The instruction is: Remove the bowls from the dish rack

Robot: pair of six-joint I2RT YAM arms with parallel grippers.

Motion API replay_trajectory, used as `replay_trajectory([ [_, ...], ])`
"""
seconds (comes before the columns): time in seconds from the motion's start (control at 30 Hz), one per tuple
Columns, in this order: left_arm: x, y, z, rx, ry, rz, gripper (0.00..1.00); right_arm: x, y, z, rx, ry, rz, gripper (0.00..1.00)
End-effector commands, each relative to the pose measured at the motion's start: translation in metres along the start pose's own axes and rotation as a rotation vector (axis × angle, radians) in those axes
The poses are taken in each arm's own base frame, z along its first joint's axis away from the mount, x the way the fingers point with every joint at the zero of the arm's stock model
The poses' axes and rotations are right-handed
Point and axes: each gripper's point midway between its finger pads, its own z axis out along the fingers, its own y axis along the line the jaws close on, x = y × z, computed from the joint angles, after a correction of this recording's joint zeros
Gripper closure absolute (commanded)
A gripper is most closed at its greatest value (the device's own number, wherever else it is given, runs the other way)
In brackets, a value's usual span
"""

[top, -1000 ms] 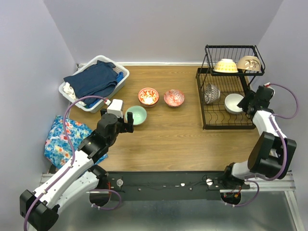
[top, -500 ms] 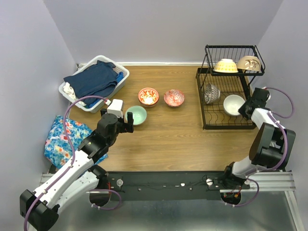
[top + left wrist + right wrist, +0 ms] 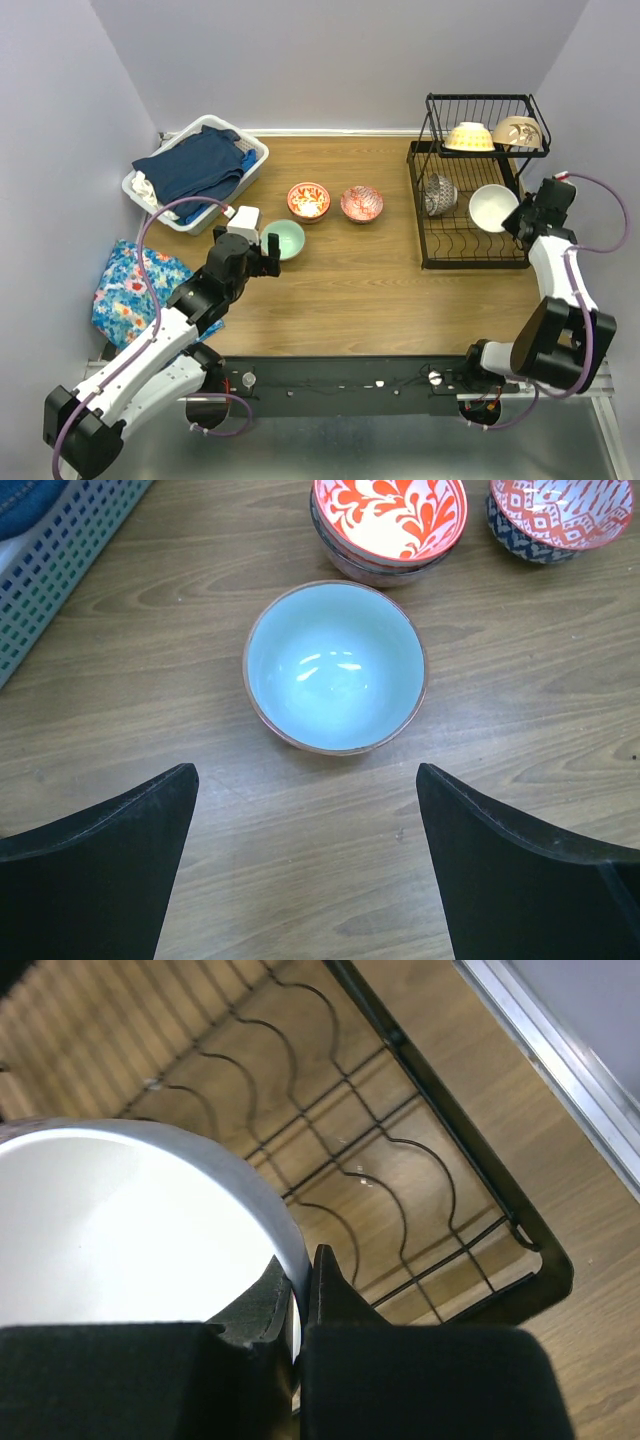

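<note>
Fingers of the right gripper (image 3: 300, 1292) pinch the rim of the white bowl (image 3: 492, 207), which tilts over the lower tier of the black wire dish rack (image 3: 470, 263). The left gripper (image 3: 305, 780) hangs wide open, holding nothing, just above the mint green bowl (image 3: 335, 665) on the wooden table (image 3: 380, 285), near the red-orange floral bowl (image 3: 390, 520).

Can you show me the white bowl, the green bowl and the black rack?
white bowl (image 3: 492, 208): top view, on its inside.
green bowl (image 3: 335, 670): left wrist view, middle of its inside.
dish rack (image 3: 430, 1090): right wrist view, on its thick outer frame bar.
</note>
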Motion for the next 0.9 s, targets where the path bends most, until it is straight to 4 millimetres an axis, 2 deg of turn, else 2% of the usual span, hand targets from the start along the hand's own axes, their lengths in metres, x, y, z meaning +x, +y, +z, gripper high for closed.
replay_trajectory([
  [0.0, 0.002, -0.014, 0.006, 0.053, 0.034, -0.041, 0.01, -0.002, 0.039, -0.036, -0.152, -0.037, -0.026, 0.99],
  [0.07, 0.003, -0.017, 0.008, 0.063, 0.048, -0.053, 0.01, 0.003, 0.054, -0.049, -0.198, -0.044, -0.059, 0.99],
  [0.13, 0.007, -0.019, 0.010, 0.067, 0.065, -0.059, 0.01, 0.021, 0.075, -0.059, -0.270, -0.011, -0.107, 0.99],
  [0.17, 0.007, -0.019, 0.010, 0.065, 0.067, -0.059, 0.01, 0.023, 0.082, -0.067, -0.296, -0.020, -0.124, 0.99],
  [0.33, 0.006, -0.010, 0.008, 0.022, 0.053, -0.056, 0.01, 0.067, 0.134, -0.092, -0.459, 0.068, -0.262, 0.99],
  [0.37, 0.005, -0.009, 0.007, 0.016, 0.051, -0.052, 0.01, 0.074, 0.140, -0.094, -0.470, 0.086, -0.282, 0.99],
  [0.4, 0.004, -0.007, 0.005, 0.009, 0.042, -0.051, 0.01, 0.092, 0.151, -0.094, -0.494, 0.124, -0.321, 0.99],
  [0.47, 0.001, -0.002, 0.002, -0.011, 0.028, -0.046, 0.01, 0.107, 0.159, -0.092, -0.500, 0.149, -0.349, 0.99],
  [0.5, -0.003, 0.000, -0.001, -0.013, 0.014, -0.041, 0.01, 0.116, 0.172, -0.095, -0.531, 0.158, -0.363, 0.99],
  [0.57, -0.007, 0.006, -0.006, -0.037, -0.003, -0.037, 0.01, 0.135, 0.181, -0.088, -0.537, 0.194, -0.394, 0.99],
  [0.6, -0.012, 0.008, -0.011, -0.038, -0.026, -0.033, 0.01, 0.144, 0.195, -0.093, -0.570, 0.203, -0.421, 0.99],
  [0.63, -0.013, 0.010, -0.015, -0.041, -0.036, -0.032, 0.01, 0.158, 0.197, -0.085, -0.556, 0.242, -0.446, 0.99],
  [0.7, -0.018, 0.015, -0.024, -0.049, -0.069, -0.033, 0.01, 0.176, 0.210, -0.084, -0.572, 0.270, -0.483, 0.98],
  [0.8, -0.021, 0.024, -0.037, -0.069, -0.109, -0.039, 0.01, 0.192, 0.224, -0.075, -0.579, 0.293, -0.506, 0.98],
  [0.87, -0.020, 0.029, -0.043, -0.084, -0.123, -0.068, 0.01, 0.205, 0.238, -0.078, -0.615, 0.312, -0.535, 0.98],
])
